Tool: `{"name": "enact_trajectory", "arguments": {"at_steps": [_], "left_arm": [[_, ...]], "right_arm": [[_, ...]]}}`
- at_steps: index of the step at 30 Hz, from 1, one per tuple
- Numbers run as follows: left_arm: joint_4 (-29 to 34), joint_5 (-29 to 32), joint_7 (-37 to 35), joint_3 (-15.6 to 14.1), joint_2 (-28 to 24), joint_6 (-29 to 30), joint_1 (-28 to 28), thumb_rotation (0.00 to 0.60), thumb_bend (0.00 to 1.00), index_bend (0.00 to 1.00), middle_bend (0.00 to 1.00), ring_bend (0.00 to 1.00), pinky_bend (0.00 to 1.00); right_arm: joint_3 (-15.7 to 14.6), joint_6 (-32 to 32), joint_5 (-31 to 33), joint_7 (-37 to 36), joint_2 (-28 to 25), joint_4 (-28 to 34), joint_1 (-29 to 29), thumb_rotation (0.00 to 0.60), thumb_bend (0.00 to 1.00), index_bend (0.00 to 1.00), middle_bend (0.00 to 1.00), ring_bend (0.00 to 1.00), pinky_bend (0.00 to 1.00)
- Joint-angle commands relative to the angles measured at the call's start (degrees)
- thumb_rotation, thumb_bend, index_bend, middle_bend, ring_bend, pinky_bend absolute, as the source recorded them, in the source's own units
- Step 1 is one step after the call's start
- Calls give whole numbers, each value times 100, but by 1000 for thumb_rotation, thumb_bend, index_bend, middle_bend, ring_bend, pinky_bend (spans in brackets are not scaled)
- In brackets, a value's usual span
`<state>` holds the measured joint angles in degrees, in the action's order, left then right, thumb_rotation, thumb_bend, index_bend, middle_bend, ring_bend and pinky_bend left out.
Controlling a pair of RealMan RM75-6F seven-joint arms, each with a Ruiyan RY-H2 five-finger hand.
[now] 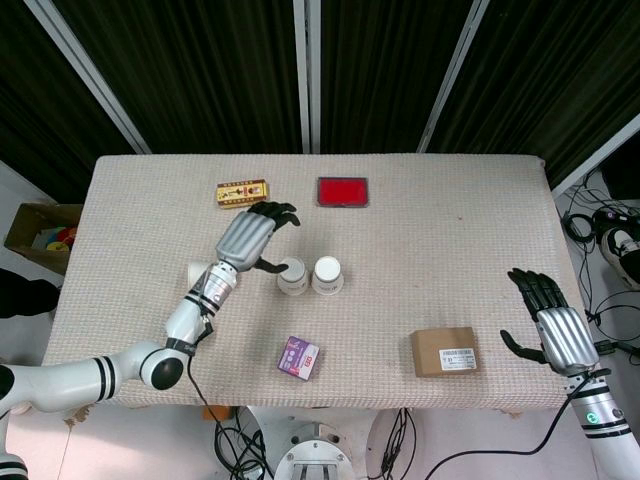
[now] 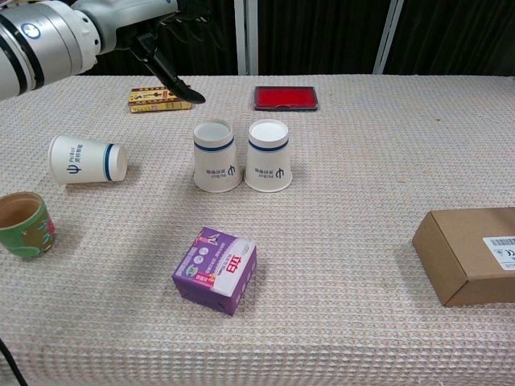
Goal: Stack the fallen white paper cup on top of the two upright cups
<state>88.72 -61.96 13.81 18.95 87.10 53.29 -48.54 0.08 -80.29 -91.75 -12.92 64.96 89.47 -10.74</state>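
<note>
While the fallen cup (image 2: 87,160) is laid left-right, mouth leftward, both empty hands (image 1: 252,234) (image 1: 553,322) are held spread, one partly cropped.

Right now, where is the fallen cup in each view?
Head view: mostly hidden behind the left forearm; only its end peeks out left of the wrist.
Chest view: fallen cup on its side, far left.
Shared landmark: the two upright cups, to its right.

Fallen cup (image 2: 87,160) lies left of two upright cups (image 2: 242,156), left hand (image 2: 170,48) hovering above them
</note>
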Motion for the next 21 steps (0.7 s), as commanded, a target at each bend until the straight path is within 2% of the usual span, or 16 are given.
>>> {"name": "enact_trajectory", "arguments": {"at_steps": [1, 12, 17, 21], "left_arm": [[0, 62, 28, -32, -8, -21, -34, 600, 18, 316, 197, 188, 197], [239, 323, 356, -267, -247, 108, 21, 600, 19, 318, 197, 188, 198], [623, 1232, 1797, -681, -573, 490, 101, 600, 19, 318, 198, 188, 197], [992, 2003, 2609, -853, -564, 892, 87, 600, 19, 317, 197, 188, 198]], "right_arm": [[-9, -9, -4, -16, 0, -6, 13, 600, 263, 36, 71, 0, 0], [-16, -202, -91, -125, -49, -61, 98, 600, 262, 35, 68, 0, 0], [-27, -246, -151, -151, -90, -72, 110, 600, 262, 35, 68, 0, 0], [-35, -190, -183, -166, -62, -95, 72, 600, 262, 36, 68, 0, 0]]}}
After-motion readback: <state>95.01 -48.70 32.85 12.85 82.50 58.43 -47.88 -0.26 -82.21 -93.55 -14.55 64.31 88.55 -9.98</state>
